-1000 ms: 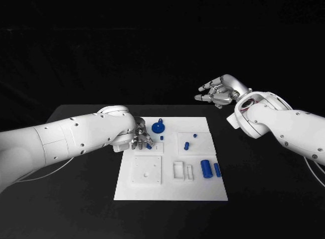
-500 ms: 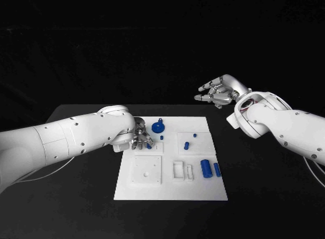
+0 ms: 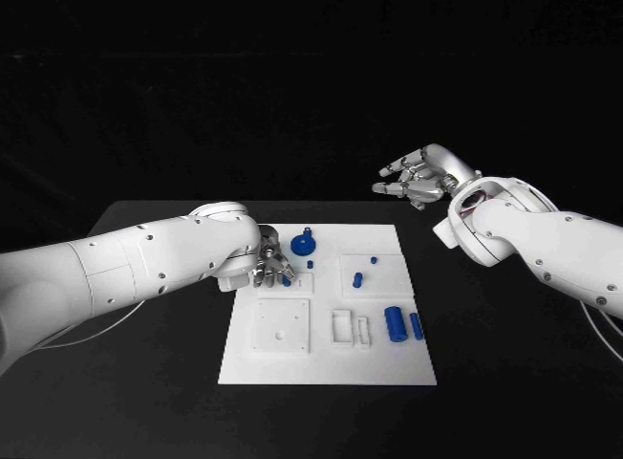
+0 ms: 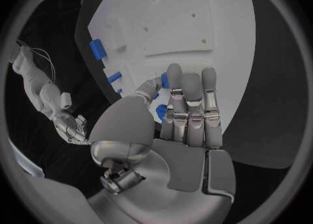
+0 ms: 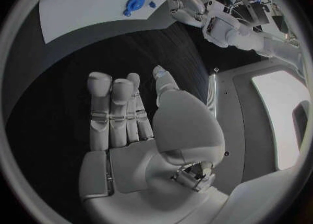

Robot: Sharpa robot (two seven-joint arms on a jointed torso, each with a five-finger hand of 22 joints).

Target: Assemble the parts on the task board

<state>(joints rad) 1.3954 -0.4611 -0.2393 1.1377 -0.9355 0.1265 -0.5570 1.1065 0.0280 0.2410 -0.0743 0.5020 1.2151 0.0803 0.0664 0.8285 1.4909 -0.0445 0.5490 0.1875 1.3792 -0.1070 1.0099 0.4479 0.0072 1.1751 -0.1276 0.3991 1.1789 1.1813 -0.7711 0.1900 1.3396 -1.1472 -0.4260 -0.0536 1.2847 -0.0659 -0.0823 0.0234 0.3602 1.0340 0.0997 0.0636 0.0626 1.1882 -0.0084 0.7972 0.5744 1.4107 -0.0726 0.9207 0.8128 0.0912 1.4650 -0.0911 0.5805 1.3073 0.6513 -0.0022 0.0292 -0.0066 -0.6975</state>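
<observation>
Comparing w/ the frame a sec ago: almost nothing has shifted. Left hand (image 3: pixel 270 265) sits at the same spot on the task board (image 3: pixel 330 359), at its left edge nr the far end; right hand (image 3: pixel 419 175) hangs in the same place, raised beyond the board's far right corner, well apart from it. Parts unmoved: round blue knob (image 3: pixel 302 244) at the board's far end just beside the left hand, small blue peg (image 3: pixel 357 280) twd the board's middle, blue cylinder (image 3: pixel 393 323) and slimmer blue bar (image 3: pixel 417 326) side by side nr the board's right edge.

Head view has the left hand's fingers curled down onto the board w/ a bit of blue at the tips; can't tell the grip from there. Left wrist view settles it: fingers (image 4: pixel 189 96) lie close together, thumb brought in, pinching a small blue part (image 4: pixel 164 82) over the board. Right wrist view shows right hand's fingers (image 5: pixel 109 104) straight, side by side, holding nothing, above the black worktop (image 3: pixel 504 335).
</observation>
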